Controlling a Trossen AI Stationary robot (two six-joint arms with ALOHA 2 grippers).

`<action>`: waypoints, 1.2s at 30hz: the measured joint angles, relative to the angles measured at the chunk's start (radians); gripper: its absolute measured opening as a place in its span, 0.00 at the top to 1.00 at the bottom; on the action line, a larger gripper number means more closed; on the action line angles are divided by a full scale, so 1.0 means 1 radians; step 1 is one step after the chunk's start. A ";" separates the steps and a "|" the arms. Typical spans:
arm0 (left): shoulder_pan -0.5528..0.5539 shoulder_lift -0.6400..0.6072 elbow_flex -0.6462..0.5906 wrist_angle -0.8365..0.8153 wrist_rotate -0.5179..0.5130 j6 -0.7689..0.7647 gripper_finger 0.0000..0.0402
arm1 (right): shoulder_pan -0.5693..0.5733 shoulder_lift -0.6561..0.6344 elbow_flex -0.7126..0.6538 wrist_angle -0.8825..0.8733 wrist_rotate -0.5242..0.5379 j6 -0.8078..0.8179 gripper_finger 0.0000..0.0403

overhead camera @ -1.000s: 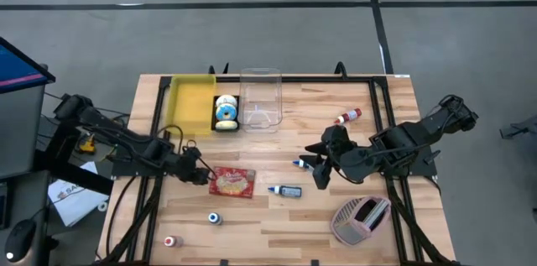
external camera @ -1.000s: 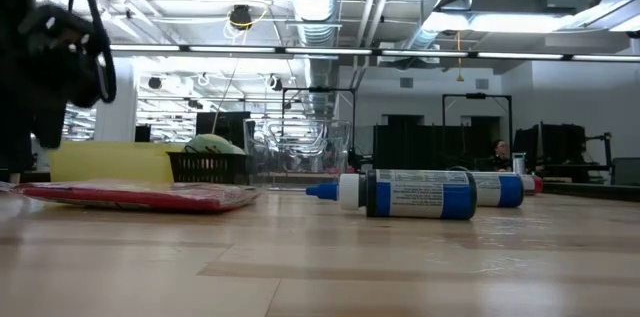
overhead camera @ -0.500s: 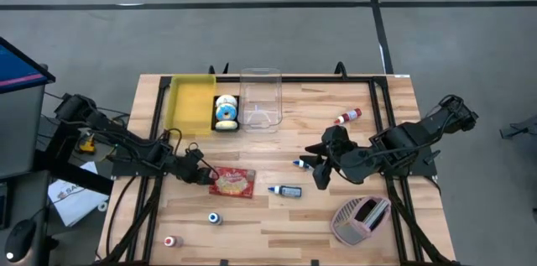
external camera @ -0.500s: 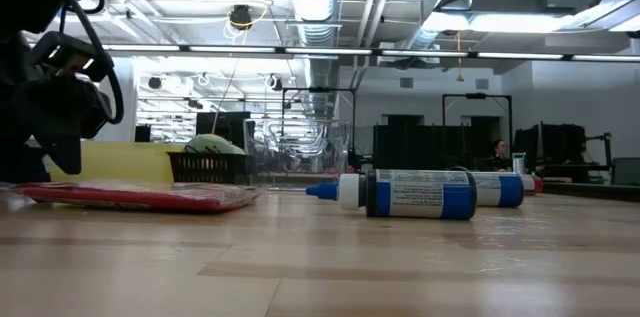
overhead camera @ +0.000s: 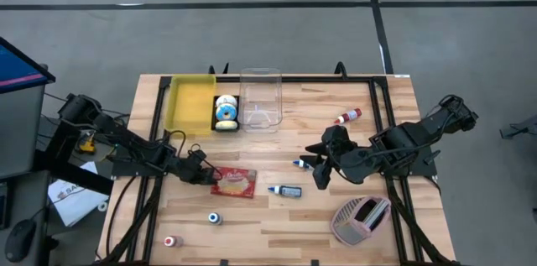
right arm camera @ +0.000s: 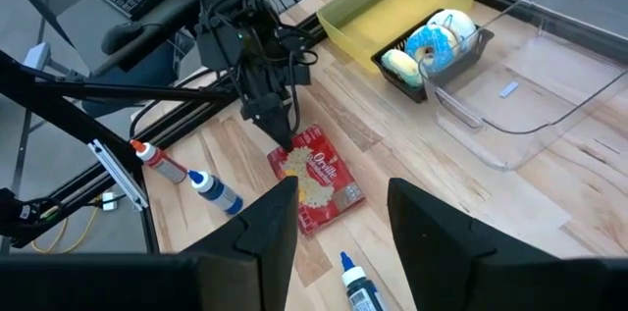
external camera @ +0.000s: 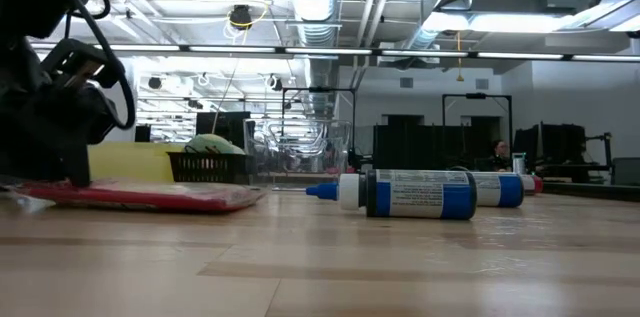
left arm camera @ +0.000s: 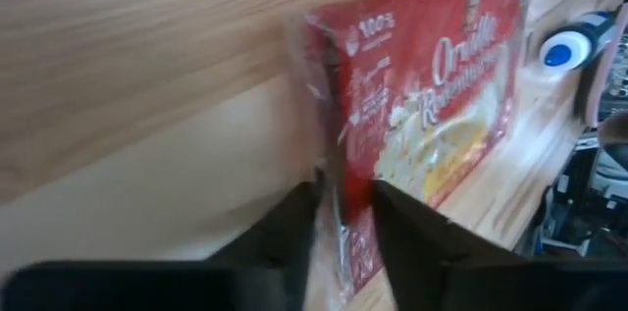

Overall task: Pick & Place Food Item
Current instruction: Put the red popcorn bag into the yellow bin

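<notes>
The food item is a flat red popcorn packet [overhead camera: 233, 182] lying on the wooden table left of centre, also seen in the low view [external camera: 150, 195] and the right wrist view [right arm camera: 316, 185]. My left gripper [overhead camera: 204, 174] is low at the packet's left edge, slanting down, closing on that edge [left arm camera: 339, 223]. My right gripper [overhead camera: 319, 169] hangs open above the table right of centre, with nothing between its fingers [right arm camera: 339, 228]. My left gripper has the packet's left edge [left arm camera: 334, 169] between its two fingers, one finger [left arm camera: 412, 228] over the printed face and the other [left arm camera: 289, 228] on the table side. The fingers slant down from the table's left. The packet lies flat on the table.
At the back stand a yellow tray [overhead camera: 189, 102], a black basket of donuts [overhead camera: 225, 112] and a clear container [overhead camera: 260, 98]. Small bottles lie about: blue [overhead camera: 287, 190], red [overhead camera: 346, 117], and others near the front left [overhead camera: 215, 217]. A pink-grey device [overhead camera: 361, 216] sits front right.
My left gripper has come down and moved a little toward the table's right, tipping further downward, until it sits at the packet's left edge close to the table. The right arm has kept still.
</notes>
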 joint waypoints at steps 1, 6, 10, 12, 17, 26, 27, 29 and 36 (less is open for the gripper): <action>0.000 0.000 -0.001 -0.002 0.000 0.000 0.83 | 0.000 0.000 0.000 0.000 0.000 -0.001 0.62; 0.000 -0.004 -0.005 0.028 -0.007 0.033 0.99 | 0.000 0.000 0.000 0.001 0.004 -0.009 0.62; 0.000 -0.006 -0.005 0.119 -0.042 0.037 1.00 | 0.000 0.000 0.000 0.008 0.021 -0.010 0.62; 0.000 -0.009 -0.005 0.170 -0.062 0.038 1.00 | 0.000 0.000 0.000 0.008 0.023 -0.010 0.62; 0.000 -0.064 0.017 0.225 -0.097 0.078 1.00 | 0.001 0.000 0.000 0.008 0.023 -0.010 0.62; 0.000 -0.254 0.072 0.215 -0.265 0.204 1.00 | 0.001 0.000 0.000 0.008 0.023 -0.010 0.62; 0.000 -0.272 0.079 0.214 -0.271 0.218 1.00 | 0.001 0.000 0.000 0.008 0.023 -0.010 0.62; 0.000 -0.308 0.097 0.212 -0.279 0.239 1.00 | 0.001 0.000 0.000 0.008 0.023 -0.010 0.62; 0.000 -0.396 0.209 0.192 -0.385 0.399 1.00 | 0.001 0.000 0.000 0.008 0.024 -0.009 0.62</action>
